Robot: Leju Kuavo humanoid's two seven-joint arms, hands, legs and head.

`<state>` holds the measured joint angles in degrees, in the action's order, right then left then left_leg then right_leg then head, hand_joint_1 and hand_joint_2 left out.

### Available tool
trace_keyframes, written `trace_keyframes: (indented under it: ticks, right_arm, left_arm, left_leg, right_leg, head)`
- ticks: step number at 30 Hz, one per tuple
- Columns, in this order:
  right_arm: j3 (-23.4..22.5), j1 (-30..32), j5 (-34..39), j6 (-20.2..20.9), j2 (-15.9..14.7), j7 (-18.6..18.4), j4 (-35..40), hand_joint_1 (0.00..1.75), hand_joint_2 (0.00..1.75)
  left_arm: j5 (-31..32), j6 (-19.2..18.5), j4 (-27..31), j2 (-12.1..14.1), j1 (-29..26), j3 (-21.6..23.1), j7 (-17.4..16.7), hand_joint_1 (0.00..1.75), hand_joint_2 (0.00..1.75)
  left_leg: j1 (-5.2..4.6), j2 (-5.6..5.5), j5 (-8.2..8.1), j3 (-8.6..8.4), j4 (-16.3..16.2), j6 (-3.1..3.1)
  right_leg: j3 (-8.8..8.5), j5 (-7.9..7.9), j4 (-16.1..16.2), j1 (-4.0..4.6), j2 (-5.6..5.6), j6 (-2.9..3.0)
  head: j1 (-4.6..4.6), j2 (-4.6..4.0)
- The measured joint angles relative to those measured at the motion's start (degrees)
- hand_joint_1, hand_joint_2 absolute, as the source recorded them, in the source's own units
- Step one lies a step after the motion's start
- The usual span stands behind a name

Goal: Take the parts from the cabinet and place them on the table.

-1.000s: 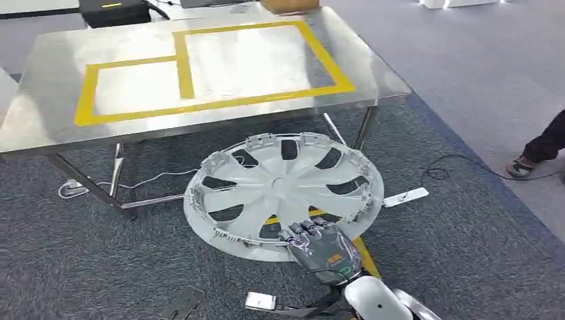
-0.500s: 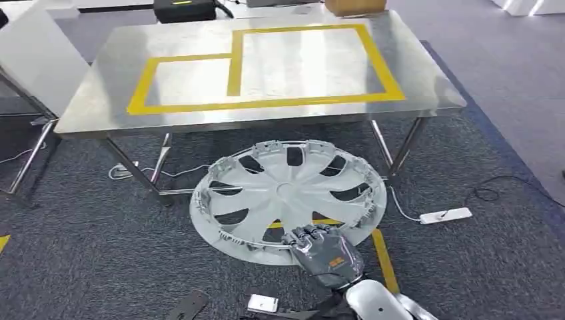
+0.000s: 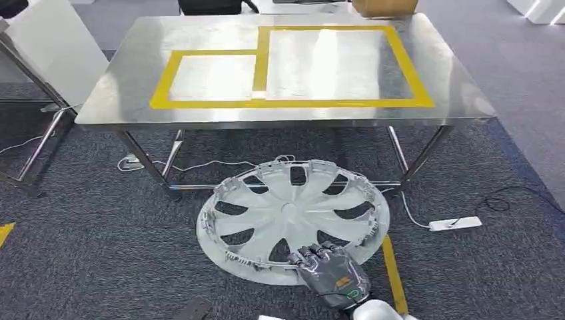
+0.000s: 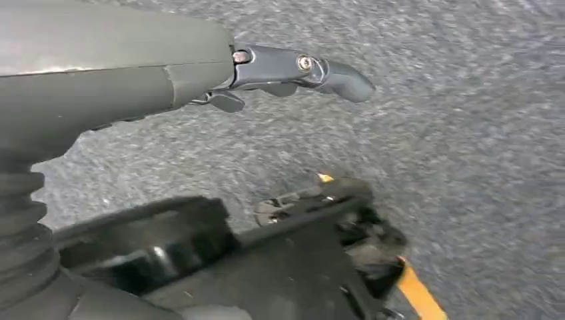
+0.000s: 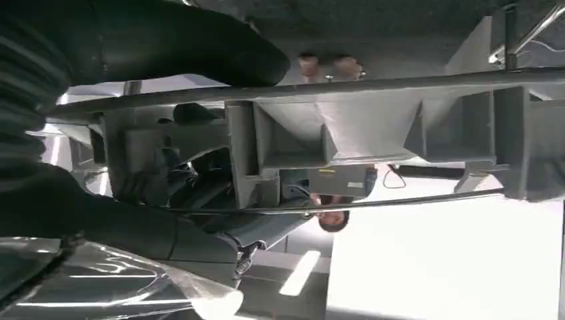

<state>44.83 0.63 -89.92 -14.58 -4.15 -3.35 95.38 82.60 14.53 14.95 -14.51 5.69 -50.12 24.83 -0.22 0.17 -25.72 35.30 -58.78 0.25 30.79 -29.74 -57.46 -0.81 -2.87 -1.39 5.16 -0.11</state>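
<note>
A silver-grey wheel cover (image 3: 291, 212) with curved spokes hangs face-up in front of me, above the carpet and short of the table. My right hand (image 3: 331, 270) grips its near rim from above. In the right wrist view the cover's ribbed rim (image 5: 333, 133) runs across close up, with my right hand's dark fingers (image 5: 173, 47) curled over it. The steel table (image 3: 126, 87) stands ahead, marked with two yellow tape rectangles (image 3: 266, 103), a small one on the left and a large one on the right. My left hand (image 4: 200, 73) hangs over the carpet, fingers stretched out, holding nothing.
A cardboard box (image 3: 384, 7) sits at the table's far edge. On the carpet lie a white power strip (image 3: 456, 224) with cables and a yellow tape line (image 3: 393, 273). A white panel on a steel frame (image 3: 46, 47) stands to the left.
The whole picture has shifted as the camera turned: the table now stands squarely ahead, and the person's foot at the right has left the picture. My right hand still holds the wheel cover.
</note>
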Motion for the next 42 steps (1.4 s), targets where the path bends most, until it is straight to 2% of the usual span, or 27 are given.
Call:
trace_keyframes:
  ticks: [3, 7, 11, 19, 25, 42]
  right_arm:
    - [-0.02, 0.0, -0.17, 0.13, -0.44, -0.33, 0.57, 1.66, 1.75]
    - [-0.02, 0.22, -0.17, 0.76, -0.81, -2.62, 1.11, 1.66, 1.75]
    - [0.87, 0.24, -0.18, 1.16, -1.53, -6.12, 1.68, 1.66, 1.75]
    - [1.97, -1.24, -0.18, 2.12, -3.28, -8.59, 2.14, 1.66, 1.75]
    - [2.32, -4.72, -0.17, 3.61, -4.72, -10.38, 2.95, 1.66, 1.75]
    - [3.06, -10.33, -0.2, 5.11, -5.11, -7.93, 2.77, 1.66, 1.75]
  left_arm:
    - [-0.24, -0.2, 0.0, -0.28, 0.37, 0.0, -0.2, 0.0, 1.75]
    - [0.33, -0.81, 0.0, -0.41, 0.6, 0.11, -2.21, 0.0, 1.75]
    - [0.46, -0.83, 0.0, -0.65, 0.72, 0.24, -2.56, 0.0, 1.75]
    - [1.62, -0.9, 0.0, -0.83, 0.99, 1.22, -4.5, 0.0, 1.75]
    - [2.62, -1.07, 0.0, -0.92, 1.16, 1.84, -5.62, 0.0, 1.75]
    - [2.8, -1.79, 0.0, -1.05, 1.63, 2.89, -6.29, 0.0, 1.75]
  left_leg:
    - [-0.03, 0.0, 0.04, 0.0, 0.0, 0.13]
    - [-0.05, 0.01, 0.06, 0.0, -0.01, 0.26]
    - [-0.04, 0.0, 0.1, -0.01, -0.01, 0.32]
    - [0.01, 0.01, 0.12, -0.03, 0.0, 0.32]
    - [0.05, 0.02, 0.13, -0.03, 0.0, 0.33]
    - [0.04, 0.01, 0.16, -0.03, 0.0, 0.37]
  right_leg:
    - [-0.05, 0.15, 0.19, -0.04, 0.03, -0.26]
    - [-0.06, 0.23, 0.26, -0.05, 0.03, -0.43]
    - [-0.06, 0.24, 0.26, -0.02, 0.01, -0.44]
    - [-0.06, 0.24, 0.24, 0.08, 0.01, -0.44]
    - [-0.07, 0.24, 0.23, 0.08, 0.03, -0.43]
    - [-0.07, 0.26, 0.23, 0.09, 0.03, -0.45]
  head:
    - [0.0, 0.0]
    - [0.02, 0.0]
    - [0.02, 0.0]
    - [0.04, 0.0]
    - [0.0, 0.0]
    - [0.04, 0.0]
